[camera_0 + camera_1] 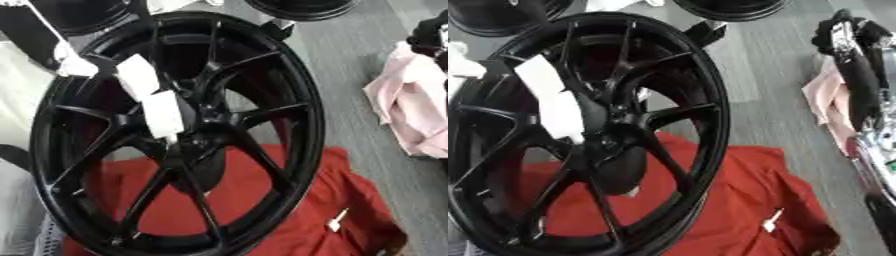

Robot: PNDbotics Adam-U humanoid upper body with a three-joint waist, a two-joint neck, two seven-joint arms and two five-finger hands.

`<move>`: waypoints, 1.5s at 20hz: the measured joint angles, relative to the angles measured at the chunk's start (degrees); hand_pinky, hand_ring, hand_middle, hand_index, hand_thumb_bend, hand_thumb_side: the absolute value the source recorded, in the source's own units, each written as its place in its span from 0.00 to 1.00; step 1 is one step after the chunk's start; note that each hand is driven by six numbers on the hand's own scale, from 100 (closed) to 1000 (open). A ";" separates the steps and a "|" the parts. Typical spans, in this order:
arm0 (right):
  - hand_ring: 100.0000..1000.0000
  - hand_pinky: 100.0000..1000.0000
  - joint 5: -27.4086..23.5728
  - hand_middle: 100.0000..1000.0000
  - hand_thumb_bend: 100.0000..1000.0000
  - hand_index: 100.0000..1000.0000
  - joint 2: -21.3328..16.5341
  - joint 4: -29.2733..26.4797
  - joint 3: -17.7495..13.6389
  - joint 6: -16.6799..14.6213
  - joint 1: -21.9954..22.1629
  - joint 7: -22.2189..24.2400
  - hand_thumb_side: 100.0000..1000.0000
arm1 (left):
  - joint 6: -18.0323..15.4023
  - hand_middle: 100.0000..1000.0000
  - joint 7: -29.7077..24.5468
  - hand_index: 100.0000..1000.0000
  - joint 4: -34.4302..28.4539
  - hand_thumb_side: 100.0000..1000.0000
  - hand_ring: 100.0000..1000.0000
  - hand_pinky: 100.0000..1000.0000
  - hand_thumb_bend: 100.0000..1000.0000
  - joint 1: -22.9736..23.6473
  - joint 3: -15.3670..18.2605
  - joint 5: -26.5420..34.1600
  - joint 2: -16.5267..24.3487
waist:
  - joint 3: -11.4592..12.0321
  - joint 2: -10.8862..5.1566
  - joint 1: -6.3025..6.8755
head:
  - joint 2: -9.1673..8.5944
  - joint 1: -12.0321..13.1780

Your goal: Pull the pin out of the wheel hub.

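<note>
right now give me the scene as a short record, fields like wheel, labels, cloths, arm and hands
wheel: black spoked wheel standing tilted, filling most of the view
labels: white tags lying across the spokes near the hub
pin: cannot make it out at the hub
red cloth: red cloth spread on the floor behind and under the wheel, small white tag on it
pink cloth: pink cloth bunched at the right
right arm: black and silver arm at the right edge, hand not shown
left hand: not visible
</note>
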 measured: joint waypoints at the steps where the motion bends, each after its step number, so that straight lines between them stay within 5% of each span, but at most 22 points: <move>1: 0.64 0.74 -0.01 0.55 0.00 0.58 0.01 0.00 0.04 0.00 -0.07 0.00 0.62 | -0.14 0.81 0.10 0.89 0.60 0.28 0.86 0.90 0.23 0.00 -0.26 -0.27 -0.24 | -0.07 0.14 0.00 | 0.00 0.04; 22: 0.64 0.74 -0.44 0.54 0.00 0.58 0.66 0.00 0.05 -0.10 -0.55 -0.25 0.64 | -2.03 0.73 1.74 0.85 6.30 0.29 0.82 0.88 0.24 1.20 -3.11 -1.88 -1.52 | -0.65 1.02 0.29 | -0.05 1.46; 27: 0.63 0.74 -0.53 0.54 0.00 0.57 0.99 0.00 0.05 0.00 -0.54 -0.54 0.65 | -2.18 0.58 1.89 0.80 6.20 0.25 0.76 0.84 0.23 1.26 -3.11 -1.66 -1.67 | -0.67 1.05 0.31 | -0.09 1.31; 30: 0.63 0.74 -0.55 0.54 0.00 0.57 1.03 0.00 0.05 -0.03 -0.53 -0.65 0.65 | -2.28 0.42 1.99 0.64 5.84 0.24 0.65 0.80 0.19 1.38 -3.10 -1.36 -1.69 | -0.67 1.05 0.33 | -0.09 1.22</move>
